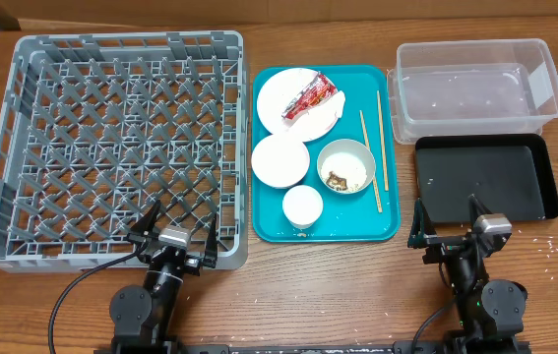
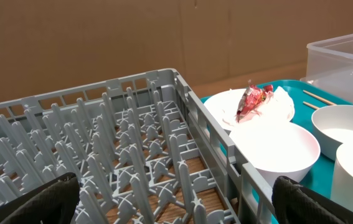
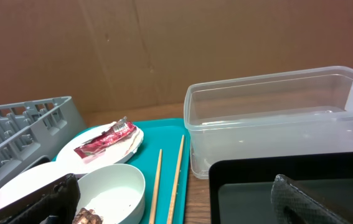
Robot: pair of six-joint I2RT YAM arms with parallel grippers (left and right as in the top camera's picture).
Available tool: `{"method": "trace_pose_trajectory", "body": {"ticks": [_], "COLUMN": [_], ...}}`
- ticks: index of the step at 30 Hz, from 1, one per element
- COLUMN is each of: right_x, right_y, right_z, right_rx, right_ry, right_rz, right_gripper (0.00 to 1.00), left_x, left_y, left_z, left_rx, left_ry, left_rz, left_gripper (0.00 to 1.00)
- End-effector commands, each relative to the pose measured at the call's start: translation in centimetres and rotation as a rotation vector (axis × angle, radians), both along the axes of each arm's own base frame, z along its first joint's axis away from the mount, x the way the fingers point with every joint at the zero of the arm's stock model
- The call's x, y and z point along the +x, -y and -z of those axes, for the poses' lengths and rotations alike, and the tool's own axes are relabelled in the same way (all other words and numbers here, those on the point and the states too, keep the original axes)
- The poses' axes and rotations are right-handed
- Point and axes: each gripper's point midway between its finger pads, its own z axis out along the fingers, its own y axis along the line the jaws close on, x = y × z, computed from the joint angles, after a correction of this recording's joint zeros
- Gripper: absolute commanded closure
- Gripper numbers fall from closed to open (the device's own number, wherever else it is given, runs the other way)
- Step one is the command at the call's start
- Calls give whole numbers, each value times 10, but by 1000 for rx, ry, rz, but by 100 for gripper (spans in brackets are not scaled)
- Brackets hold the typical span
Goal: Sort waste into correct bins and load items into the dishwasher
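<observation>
The grey dish rack sits at the left, also in the left wrist view. A teal tray holds a white plate with the red wrapper and white napkin, an upright bowl, a bowl with rice and brown scraps, a small cup and chopsticks. The clear tub and black tray lie at the right. My left gripper is open over the rack's near edge. My right gripper is open at the black tray's near edge.
Loose rice grains lie scattered on the wooden table at the right of the black tray and near the front edge. A brown cardboard wall stands behind the table in both wrist views.
</observation>
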Motion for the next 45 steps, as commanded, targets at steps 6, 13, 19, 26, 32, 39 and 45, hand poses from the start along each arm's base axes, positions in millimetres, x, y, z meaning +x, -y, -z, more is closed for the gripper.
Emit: {"method": "trace_pose_trajectory", "body": {"ticks": [6,13,19,26,32,39,45], "right_x": [-1,-11,-23,-43,-48,-21,31], "right_y": [-7,-23,-24,-23,-24,-43,-57], "right_z": [-2,-32,-58,-91,-120,-153,-170], "right_rx": [2,5,5,5,66,93,111], "right_ry": [13,49,48,37,-8,-132,-351], "right_rz": [-43,-141,-156,-159,-165,-256,-302], "right_gripper": [0,0,0,0,0,0,0], "left_x": [0,0,0,0,0,0,0], "left_y": [-1,-1,-1,-1,-1,-1,-1], "left_z": [0,0,0,0,0,0,0], "left_rx": [18,18,18,18,18,18,18], "left_ry": [9,9,9,9,9,9,9], "left_rz": [0,0,0,0,0,0,0], "left_gripper": [0,0,0,0,0,0,0]}}
